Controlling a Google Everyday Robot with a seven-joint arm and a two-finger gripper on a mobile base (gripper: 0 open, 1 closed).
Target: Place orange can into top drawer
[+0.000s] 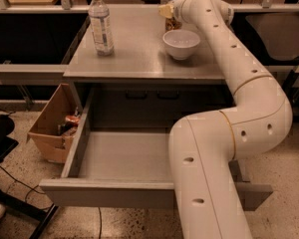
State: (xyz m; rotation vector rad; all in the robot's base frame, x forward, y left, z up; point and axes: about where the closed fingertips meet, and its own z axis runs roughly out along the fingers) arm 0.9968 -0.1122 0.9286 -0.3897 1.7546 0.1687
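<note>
The orange can stands at the back of the table top, just behind the white bowl, and only a small mottled brown part of it shows. My gripper is at the end of the white arm, right at the can's top. The top drawer is pulled out wide below the table top, and its grey floor is bare. My arm's lower link covers the drawer's right part.
A clear plastic water bottle stands at the table's left. A brown cardboard box with scraps sits on the floor left of the drawer. Dark chair legs are at the lower left.
</note>
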